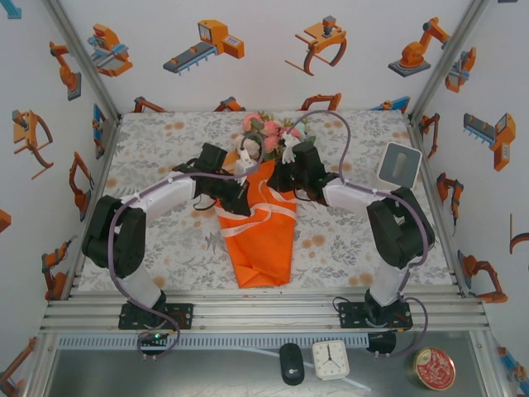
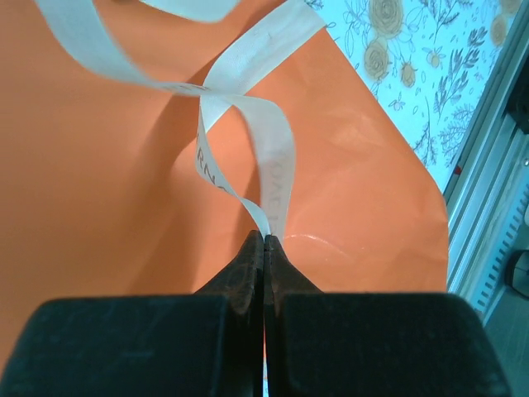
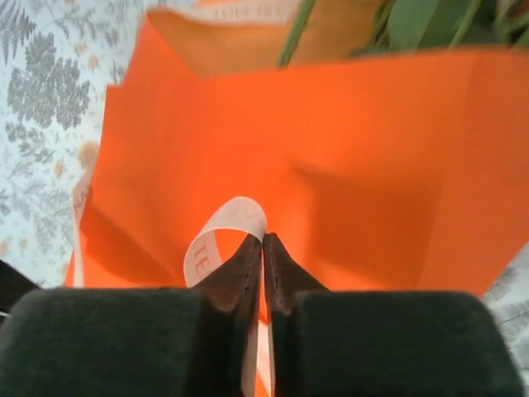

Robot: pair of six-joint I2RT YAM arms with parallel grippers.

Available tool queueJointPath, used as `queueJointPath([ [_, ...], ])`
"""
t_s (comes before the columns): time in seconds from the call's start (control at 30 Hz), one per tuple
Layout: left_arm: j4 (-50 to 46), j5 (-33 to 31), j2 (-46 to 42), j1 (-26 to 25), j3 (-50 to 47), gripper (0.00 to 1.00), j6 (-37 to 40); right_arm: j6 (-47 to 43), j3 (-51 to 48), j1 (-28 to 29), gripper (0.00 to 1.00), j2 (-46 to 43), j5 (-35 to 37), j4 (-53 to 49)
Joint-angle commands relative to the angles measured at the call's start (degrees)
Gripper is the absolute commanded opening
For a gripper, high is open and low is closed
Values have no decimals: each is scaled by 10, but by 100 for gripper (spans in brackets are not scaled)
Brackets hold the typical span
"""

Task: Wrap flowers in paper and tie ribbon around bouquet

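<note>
The bouquet lies mid-table, pink and white flowers (image 1: 271, 132) topping the orange paper (image 1: 264, 248) cone. The cream ribbon (image 1: 277, 208) crosses the cone. My left gripper (image 1: 238, 198) hovers over the cone's left side. In the left wrist view the left gripper (image 2: 264, 238) is shut on the ribbon (image 2: 277, 165), which twists up over the paper (image 2: 99, 190). My right gripper (image 1: 283, 178) is by the cone's mouth. In the right wrist view the right gripper (image 3: 263, 238) has its jaws almost together on a ribbon (image 3: 225, 223) loop, above the paper (image 3: 372, 157), with green stems (image 3: 413, 21) beyond.
A white box (image 1: 400, 165) stands at the back right of the floral tablecloth (image 1: 157, 165). An aluminium rail (image 1: 264, 310) runs along the near edge. Below it sit a black mouse (image 1: 291, 362), a small clock (image 1: 330, 360) and a round tin (image 1: 434, 368).
</note>
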Motion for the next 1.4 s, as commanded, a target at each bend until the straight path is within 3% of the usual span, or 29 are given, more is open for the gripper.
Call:
queueJointPath([
  [0.0, 26, 31, -19, 6, -7, 0, -13, -4, 8, -1, 29, -21, -34, -63],
  [0.1, 23, 29, -11, 9, -2, 0, -19, -37, 19, -2, 32, -52, -5, -139],
  [0.2, 23, 22, -4, 9, 3, 4, -28, -74, 11, -5, 21, -75, 3, -160],
  [0.27, 39, 20, -2, 10, 2, 7, -41, -89, 16, -8, 20, -66, 12, -182],
  [0.3, 43, 15, 0, 8, 3, 11, -49, -93, 18, -10, 19, -60, 14, -189],
  [0.37, 44, 14, 3, 4, 12, 36, -62, -91, 15, -16, 11, -50, 12, -184],
  [0.43, 44, -3, 0, -6, 17, 52, -68, -88, 15, -18, 2, -43, 10, -171],
  [0.57, 54, -135, -27, -36, 6, 62, -69, -78, 28, -19, 0, -57, 8, -169],
  [0.8, 204, -228, -64, -148, -37, 67, -15, -45, 34, -21, 0, -88, 18, -135],
  [0.9, 230, -220, -45, -180, -25, 68, 41, 12, 37, -37, 0, -72, 32, -115],
  [1.03, 210, -216, 5, -195, 9, 67, 120, 101, 57, -66, 0, -40, 13, -117],
  [1.17, 217, -212, 39, -195, 24, 67, 168, 113, 68, -69, 0, -28, 29, -135],
  [1.37, 200, -186, 91, -189, 53, 69, 201, 122, 82, -77, 0, -5, -3, -148],
])
